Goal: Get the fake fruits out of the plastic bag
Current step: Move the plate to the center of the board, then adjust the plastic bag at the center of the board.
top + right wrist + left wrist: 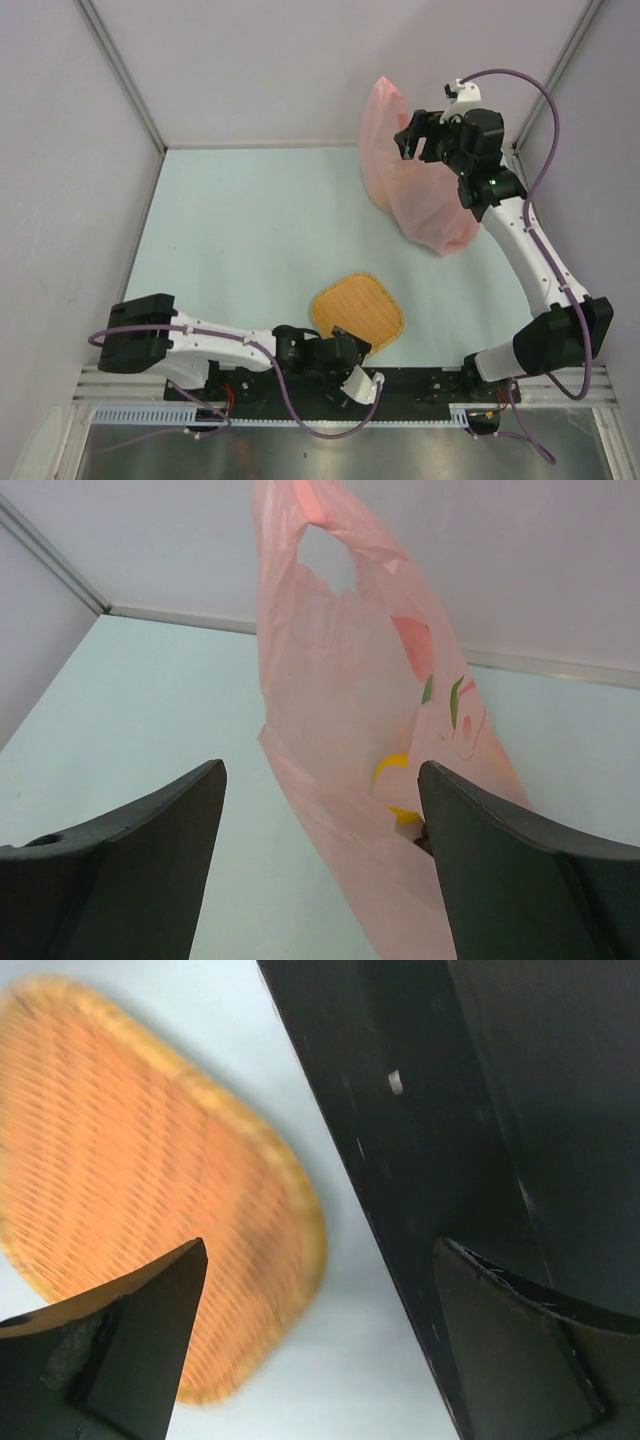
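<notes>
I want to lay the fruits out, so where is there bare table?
Widest bare table lies between the left wall and the plastic bag, beyond the tray. The tray is empty too. Crowded: far right corner, by bag and right arm.

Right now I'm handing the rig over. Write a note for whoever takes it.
Grippers: left gripper open, empty, low by the near edge of the woven tray. The right gripper is open, facing the pink plastic bag, with no grip on it.
Things: bag stands far right on the table; a yellow fruit shows through it. Other fruits can't be made out.
Done: no fruit is out.
Left: take out every fruit.
</notes>
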Controlling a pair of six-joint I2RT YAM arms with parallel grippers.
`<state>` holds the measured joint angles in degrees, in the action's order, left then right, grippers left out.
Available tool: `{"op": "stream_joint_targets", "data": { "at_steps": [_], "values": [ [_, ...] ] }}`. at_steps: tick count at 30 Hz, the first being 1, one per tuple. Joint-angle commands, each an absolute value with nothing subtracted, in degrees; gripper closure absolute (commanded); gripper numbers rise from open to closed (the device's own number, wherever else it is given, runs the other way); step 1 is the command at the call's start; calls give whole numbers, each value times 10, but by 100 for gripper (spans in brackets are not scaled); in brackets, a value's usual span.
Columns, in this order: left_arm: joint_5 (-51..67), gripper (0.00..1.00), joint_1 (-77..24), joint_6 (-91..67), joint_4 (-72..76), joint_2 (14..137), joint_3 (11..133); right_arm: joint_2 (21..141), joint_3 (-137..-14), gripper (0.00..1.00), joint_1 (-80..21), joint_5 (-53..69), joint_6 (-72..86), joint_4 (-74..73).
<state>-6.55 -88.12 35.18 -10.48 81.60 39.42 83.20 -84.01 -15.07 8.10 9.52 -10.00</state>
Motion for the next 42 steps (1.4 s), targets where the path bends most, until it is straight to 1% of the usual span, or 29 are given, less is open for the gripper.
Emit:
{"op": "stream_joint_targets", "data": {
  "at_steps": [1, 2, 3, 4, 5, 6, 8, 9, 11, 12, 13, 14, 15, 17, 19, 20, 21, 23, 24, 25, 27, 28, 29, 34, 38, 41, 42],
  "values": [
    [14, 0, -823, 284, -279, 772, 521, 761, -865, 16, -146, 105, 83, -135],
    [23, 0, -784, 269, -308, 778, 561, 750, -875, 16, -145, 106, 81, -146],
    [40, 0, -760, 249, -349, 785, 637, 725, -881, 16, -143, 109, 79, -155],
    [55, 0, -736, 243, -358, 786, 669, 713, -888, 16, -142, 111, 77, -179],
    [71, 0, -695, 238, -360, 783, 700, 701, -897, 16, -140, 112, 74, -189],
    [72, 0, -677, 232, -351, 780, 751, 680, -908, 16, -135, 112, 69, -196],
    [64, 0, -636, 232, -322, 775, 794, 656, -913, 16, -128, 93, 52, -202],
    [44, 0, -625, 237, -287, 777, 835, 644, -916, 15, -125, 84, 44, -200],
    [8, 0, -603, 250, -249, 794, 875, 622, -911, 16, -114, 43, 16, -193],
    [-58, 0, -597, 257, -211, 806, 916, 620, -911, 16, -113, 20, 11, -194],
    [-88, 0, -590, 252, -194, 839, 939, 621, -908, 17, -106, -33, 12, -206],
    [-111, 0, -569, 247, -185, 858, 965, 625, -906, 17, -99, -47, 27, -214],
    [-126, 0, -555, 232, -182, 878, 1021, 629, -905, 17, -89, -48, 44, -224],
    [-110, 0, -505, 209, -192, 937, 1074, 649, -900, 17, -69, -24, 65, -252],
    [-86, 0, -471, 172, -188, 976, 1139, 667, -898, 17, -68, -29, 89, -272],
    [-79, 0, -442, 161, -186, 1020, 1162, 681, -893, 18, -63, -30, 98, -275],
    [-70, 0, -429, 140, -191, 1041, 1218, 686, -892, 18, -61, -28, 111, -277],
    [-34, 0, -392, 116, -200, 1092, 1286, 701, -887, 18, -53, -20, 124, -284],
    [-26, 0, -382, 93, -204, 1138, 1347, 703, -884, 18, -50, -17, 129, -286],
    [-19, 0, -366, 83, -201, 1161, 1372, 705, -881, 18, -47, -6, 139, -287],
    [14, 0, -353, 58, -179, 1197, 1399, 705, -862, 19, -45, 16, 145, -283],
    [30, 0, -343, 52, -143, 1203, 1397, 705, -854, 19, -45, 29, 150, -274],
    [70, 0, -339, 48, -127, 1209, 1396, 705, -845, 19, -44, 34, 154, -267],
    [137, 0, -330, 27, -74, 1236, 1393, 719, -820, 20, -34, 41, 180, -254],
    [156, 0, -329, 4, -34, 1250, 1381, 726, -807, 21, -17, 40, 185, -258],
    [153, 0, -332, 4, -24, 1287, 1404, 748, -801, 22, -9, 52, 187, -242],
    [150, 4, -335, 4, -19, 1295, 1411, 753, -800, 23, -10, 72, 181, -223]
  ]
}}
